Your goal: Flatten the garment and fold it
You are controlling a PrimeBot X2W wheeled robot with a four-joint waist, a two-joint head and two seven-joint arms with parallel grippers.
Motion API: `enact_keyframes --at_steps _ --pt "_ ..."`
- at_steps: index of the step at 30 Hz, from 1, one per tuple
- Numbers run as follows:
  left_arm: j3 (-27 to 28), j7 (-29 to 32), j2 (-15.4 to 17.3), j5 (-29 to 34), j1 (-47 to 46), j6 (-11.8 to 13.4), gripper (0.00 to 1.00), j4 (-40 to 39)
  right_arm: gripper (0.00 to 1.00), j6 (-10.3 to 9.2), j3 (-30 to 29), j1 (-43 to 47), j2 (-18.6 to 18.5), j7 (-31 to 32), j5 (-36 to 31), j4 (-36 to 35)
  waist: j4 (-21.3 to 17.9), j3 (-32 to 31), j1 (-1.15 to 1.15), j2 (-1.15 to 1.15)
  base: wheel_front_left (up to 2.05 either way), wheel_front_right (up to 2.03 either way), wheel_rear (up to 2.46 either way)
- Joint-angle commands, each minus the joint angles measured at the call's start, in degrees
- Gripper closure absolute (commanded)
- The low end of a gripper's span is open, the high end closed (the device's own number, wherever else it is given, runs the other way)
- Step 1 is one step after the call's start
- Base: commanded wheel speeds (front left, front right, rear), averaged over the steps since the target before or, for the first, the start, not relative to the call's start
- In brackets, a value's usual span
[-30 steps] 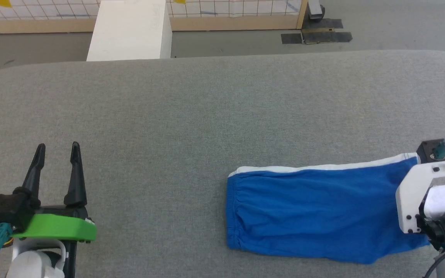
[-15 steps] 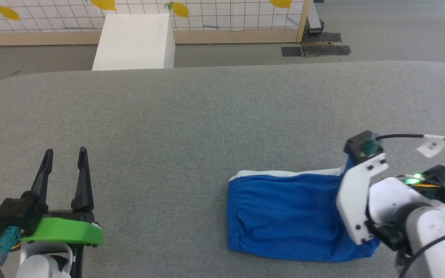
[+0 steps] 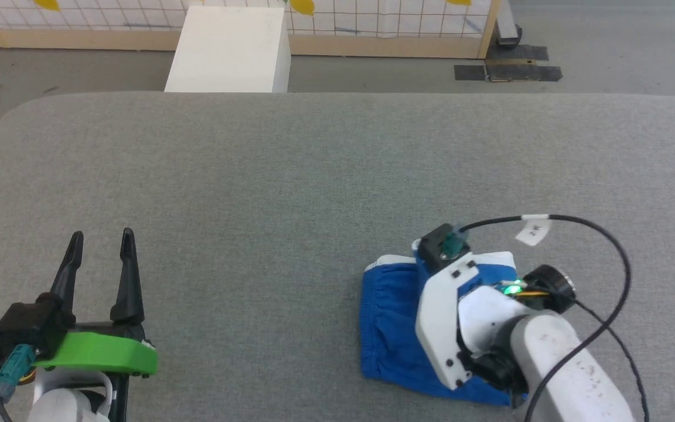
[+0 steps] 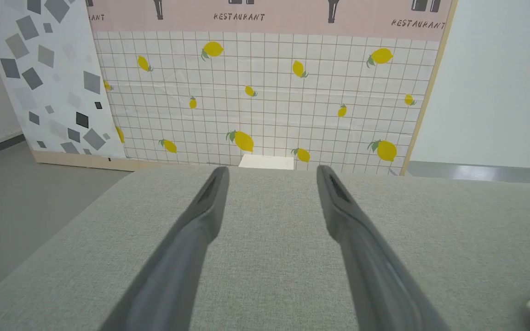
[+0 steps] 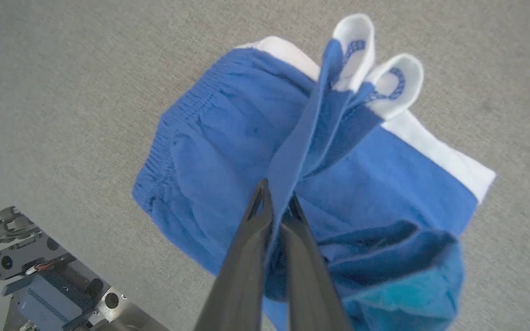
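Right gripper (image 5: 276, 195): pinched tight on lifted hem of royal-blue soft shorts with white trim (image 5: 219, 151); rest bunched on grey fabric table (image 3: 314, 176), right half, toward near edge. Left gripper (image 3: 102, 237): spread wide, empty, near left edge. Pink wall banner (image 4: 292, 14): "RESTAURANT".

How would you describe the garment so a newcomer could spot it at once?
On the grey table, toward the front right, lies the garment: royal-blue shorts doubled over, an edge pinched in the shut right gripper. Its white trim and gathered waistband set it apart from the grey around it.
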Motion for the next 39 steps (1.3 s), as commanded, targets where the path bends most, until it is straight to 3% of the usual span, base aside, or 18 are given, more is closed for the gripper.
enact_keyframes --at_steps 1,12,13,14,26,32,39 --pt "0.05 -0.26 -0.24 -0.28 0.39 -0.37 0.00 0.13 1.00 -0.10 0.86 -1.25 0.44 -0.80 0.70 1.06 0.51 0.35 0.00 0.00 0.00 0.00 0.00" --pt "-0.34 -0.26 -0.28 -0.46 0.11 -0.39 0.00 1.00 1.00 -0.10 6.73 -2.63 0.97 -4.46 3.73 7.09 1.11 0.19 0.00 0.00 0.00 0.00 0.00" --pt "-0.39 -0.26 -0.27 -0.50 0.14 -0.40 0.00 1.05 0.54 -0.10 7.25 -2.74 0.97 -5.15 4.12 7.30 1.05 0.11 0.00 0.00 0.00 0.00 0.00" --pt "-0.45 -0.26 -0.26 -0.52 0.17 -0.40 0.00 1.10 0.00 -0.10 7.74 -2.82 0.98 -5.49 4.38 7.43 0.97 -0.01 0.00 0.00 0.00 0.00 0.00" --pt "-0.72 -0.26 0.16 -0.29 0.97 -0.40 0.00 1.29 0.00 -0.10 11.72 -3.37 0.99 -8.18 10.93 -0.14 -1.38 -1.83 0.00 0.00 0.00 0.00 0.00" --pt "-0.35 -0.26 0.08 0.01 1.56 -0.40 0.00 0.39 0.00 -0.10 -1.39 0.81 0.94 -9.09 3.76 -4.43 -2.66 -2.36 0.00 0.00 0.00 0.00 0.00" --pt "-0.22 -0.26 0.06 -0.19 1.87 -0.40 0.00 -0.08 0.00 -0.10 -6.56 7.69 0.17 -5.89 0.03 -6.05 -2.91 -1.52 0.00 0.00 0.00 0.00 0.00"
